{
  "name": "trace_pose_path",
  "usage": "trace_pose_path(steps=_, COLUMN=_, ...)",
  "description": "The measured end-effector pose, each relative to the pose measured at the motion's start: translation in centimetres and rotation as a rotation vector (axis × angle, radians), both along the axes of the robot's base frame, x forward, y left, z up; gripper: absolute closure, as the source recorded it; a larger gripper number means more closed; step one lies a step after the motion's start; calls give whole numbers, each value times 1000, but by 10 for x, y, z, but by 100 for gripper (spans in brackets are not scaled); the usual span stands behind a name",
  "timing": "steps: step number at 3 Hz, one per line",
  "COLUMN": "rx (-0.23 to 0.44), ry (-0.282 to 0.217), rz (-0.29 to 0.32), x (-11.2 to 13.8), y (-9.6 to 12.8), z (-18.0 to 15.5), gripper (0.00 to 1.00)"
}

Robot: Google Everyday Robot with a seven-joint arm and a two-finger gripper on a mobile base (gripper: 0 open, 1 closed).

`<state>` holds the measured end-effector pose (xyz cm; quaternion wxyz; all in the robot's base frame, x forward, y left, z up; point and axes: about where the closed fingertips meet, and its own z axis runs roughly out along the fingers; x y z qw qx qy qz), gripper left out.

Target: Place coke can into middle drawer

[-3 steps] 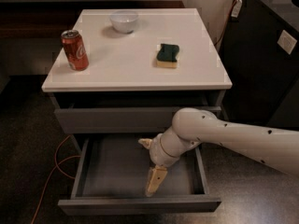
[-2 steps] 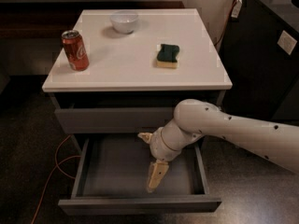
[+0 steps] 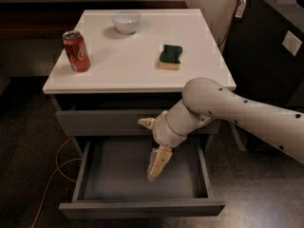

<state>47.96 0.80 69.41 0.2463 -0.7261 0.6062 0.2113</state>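
Note:
The coke can [image 3: 76, 51], red with a silver lid, stands upright near the left edge of the white cabinet top [image 3: 128, 65]. Below the shut top drawer [image 3: 104, 123], the middle drawer [image 3: 142, 208] is pulled out, and its grey inside holds nothing. My gripper [image 3: 147, 150] hangs over the middle of that drawer's inside, far below and to the right of the can. It is open: one beige finger [image 3: 158, 162] points down into the drawer and the other [image 3: 147, 123] sticks out to the left. Nothing is held.
A white bowl [image 3: 126, 22] sits at the back of the top and a green-and-yellow sponge [image 3: 170, 56] to the right of centre. A dark cabinet [image 3: 275, 46] stands to the right. An orange cable [image 3: 59, 163] lies on the floor at the left.
The arm has lifted over the open drawer and the gripper has risen clearly. The can, bowl and sponge have not moved.

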Motion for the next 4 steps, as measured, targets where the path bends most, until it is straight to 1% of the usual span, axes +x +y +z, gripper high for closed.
trace_pose_path(steps=1, rx=21, ry=-9, rz=-42, x=17, y=8, z=41, gripper=0)
trace_pose_path(steps=2, rx=44, ry=-13, rz=-65, x=40, y=16, z=72, gripper=0)
trace_pose_path(steps=3, rx=71, ry=-19, rz=-51, x=59, y=29, z=100, gripper=0)
trace_pose_path(steps=4, rx=86, ry=-38, rz=-9, x=76, y=49, z=133, gripper=0)
